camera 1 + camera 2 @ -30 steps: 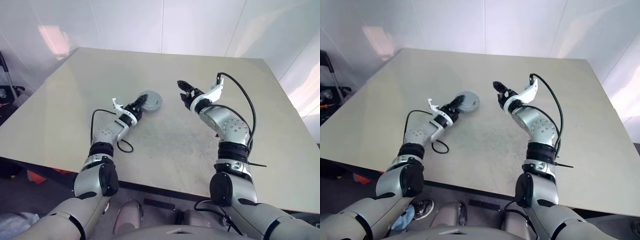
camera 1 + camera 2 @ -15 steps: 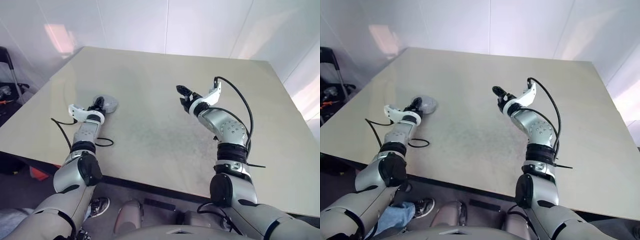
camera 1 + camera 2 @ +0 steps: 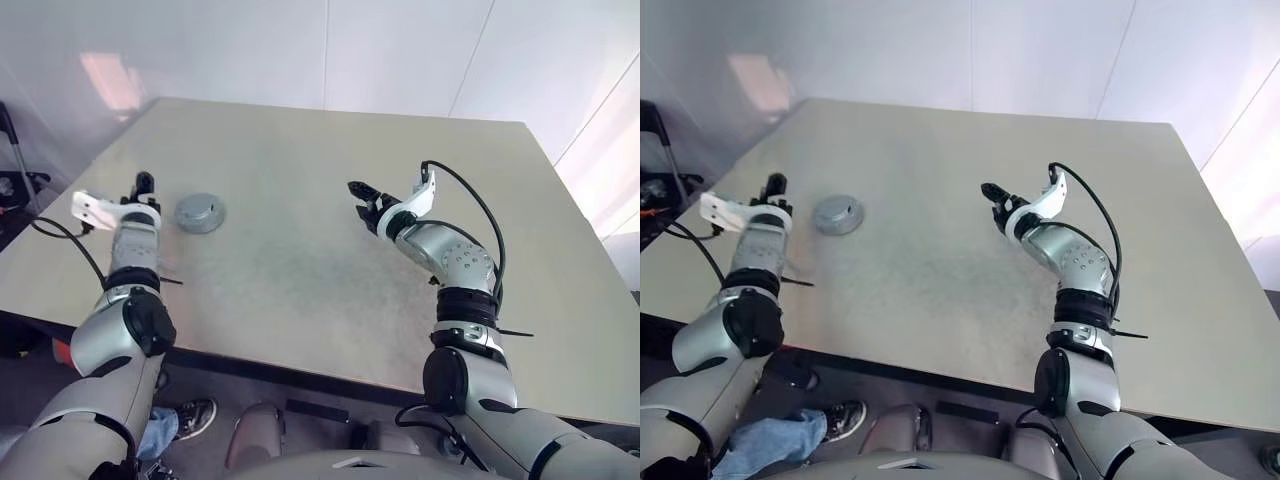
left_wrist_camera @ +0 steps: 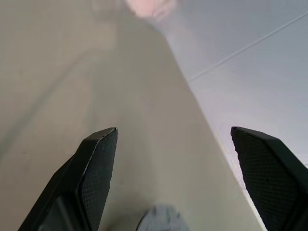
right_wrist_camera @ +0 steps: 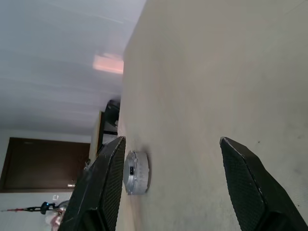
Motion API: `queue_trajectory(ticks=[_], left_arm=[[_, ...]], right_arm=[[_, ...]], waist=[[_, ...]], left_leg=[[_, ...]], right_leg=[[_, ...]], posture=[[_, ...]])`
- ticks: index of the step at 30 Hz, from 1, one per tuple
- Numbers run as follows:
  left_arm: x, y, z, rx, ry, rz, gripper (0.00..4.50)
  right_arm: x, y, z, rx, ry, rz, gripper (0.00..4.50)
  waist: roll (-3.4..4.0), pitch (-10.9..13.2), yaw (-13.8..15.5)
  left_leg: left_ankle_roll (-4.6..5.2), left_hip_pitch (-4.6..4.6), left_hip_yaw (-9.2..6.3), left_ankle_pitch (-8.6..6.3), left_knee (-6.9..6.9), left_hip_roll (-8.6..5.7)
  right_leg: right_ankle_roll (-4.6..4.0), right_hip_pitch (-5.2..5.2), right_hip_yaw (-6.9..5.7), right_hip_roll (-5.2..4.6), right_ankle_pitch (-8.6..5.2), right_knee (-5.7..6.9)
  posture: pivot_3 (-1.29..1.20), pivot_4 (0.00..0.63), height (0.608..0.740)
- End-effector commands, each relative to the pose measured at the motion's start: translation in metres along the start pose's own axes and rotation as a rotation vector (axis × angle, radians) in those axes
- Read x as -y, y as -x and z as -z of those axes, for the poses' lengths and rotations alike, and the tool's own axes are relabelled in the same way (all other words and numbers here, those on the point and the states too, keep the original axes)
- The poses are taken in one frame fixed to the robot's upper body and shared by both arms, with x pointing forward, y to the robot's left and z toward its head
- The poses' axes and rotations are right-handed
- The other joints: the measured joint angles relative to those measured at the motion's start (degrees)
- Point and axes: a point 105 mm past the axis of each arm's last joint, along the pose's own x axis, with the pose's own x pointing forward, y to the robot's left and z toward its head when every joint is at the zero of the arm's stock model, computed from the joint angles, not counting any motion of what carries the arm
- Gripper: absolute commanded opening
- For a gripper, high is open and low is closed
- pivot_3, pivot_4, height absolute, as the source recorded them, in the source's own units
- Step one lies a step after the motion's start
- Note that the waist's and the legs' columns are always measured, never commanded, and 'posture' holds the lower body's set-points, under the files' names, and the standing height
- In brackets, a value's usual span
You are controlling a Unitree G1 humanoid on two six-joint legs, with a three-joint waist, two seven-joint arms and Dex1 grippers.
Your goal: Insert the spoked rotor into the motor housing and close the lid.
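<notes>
Showing no readable writing — lid (image 3: 199,212) on table (image 3: 330,220).

Lid (image 3: 199,212) on table (image 3: 300,250), right of left pincer (image 3: 143,183).

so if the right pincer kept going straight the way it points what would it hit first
Probably nothing soon. The right pincer points across bare table toward the robot's left, open and empty. The closed grey motor lies off that way, though depth is unclear and the line may pass behind it.
</notes>
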Motion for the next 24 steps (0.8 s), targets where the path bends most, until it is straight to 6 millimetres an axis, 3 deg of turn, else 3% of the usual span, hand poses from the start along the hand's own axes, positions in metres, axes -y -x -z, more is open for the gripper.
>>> queue_trajectory(ticks=[1, 4, 6, 11, 13, 18, 24], left_arm=[[0.043, -0.006, -0.006, 0.013, -0.040, 0.166, 4.01], [0.090, 0.009, 0.047, -0.163, -0.259, 0.479, 4.01], [0.106, 0.031, 0.091, -0.307, -0.392, 0.664, 4.01], [0.120, 0.085, 0.163, -0.598, -0.430, 0.905, 4.01], [0.122, 0.114, 0.192, -0.702, -0.479, 1.010, 4.01], [0.118, 0.147, 0.222, -0.794, -0.599, 1.122, 4.01], [0.116, 0.147, 0.222, -0.776, -0.621, 1.106, 4.01]], right_arm=[[-0.014, 0.006, -0.016, 0.094, 0.206, -0.035, 3.52], [-0.013, 0.018, -0.040, 0.232, 0.460, -0.004, 3.52], [-0.013, 0.031, -0.055, 0.275, 0.555, -0.030, 3.52], [-0.009, 0.063, -0.074, 0.227, 0.814, -0.108, 3.52], [0.013, 0.075, -0.078, 0.140, 1.025, -0.029, 3.52], [0.055, 0.089, -0.072, -0.035, 1.235, 0.059, 3.52], [0.061, 0.084, -0.073, -0.029, 1.243, 0.073, 3.52]], waist=[[-0.01, 0.01, 0.13], [-0.09, 0.06, 1.22], [-0.16, 0.10, 1.87], [-0.22, 0.14, 1.49], [-0.25, 0.15, 1.07], [-0.24, 0.15, 0.36], [-0.12, 0.14, -0.23]], left_leg=[[0.00, 0.00, 0.00, 0.00, 0.00, -0.01], [0.00, -0.02, 0.01, 0.00, 0.01, -0.05], [-0.01, -0.08, 0.01, 0.01, 0.04, -0.10], [0.22, 0.00, 0.08, -0.12, 0.20, -0.20], [0.33, -0.01, 0.07, -0.17, 0.32, -0.13], [0.42, 0.06, 0.08, -0.21, 0.40, -0.01], [0.97, -0.03, 0.10, -0.43, 0.94, 0.03]], right_leg=[[0.00, 0.01, 0.00, -0.01, 0.00, -0.01], [0.01, 0.04, -0.01, -0.06, 0.00, -0.02], [0.04, 0.05, -0.02, -0.15, 0.01, -0.03], [0.17, 0.22, 0.03, -0.30, 0.10, -0.14], [0.15, 0.18, 0.02, -0.23, 0.10, -0.08], [0.00, 0.20, 0.00, -0.12, 0.01, -0.02], [-0.36, 0.28, 0.00, -0.15, -0.09, 0.10]], posture=[[0.00, 0.000, 0.740], [0.00, 0.000, 0.740], [0.00, 0.000, 0.740], [0.00, 0.000, 0.740], [0.00, 0.000, 0.740], [0.00, 0.000, 0.740], [0.00, 0.000, 0.740]])
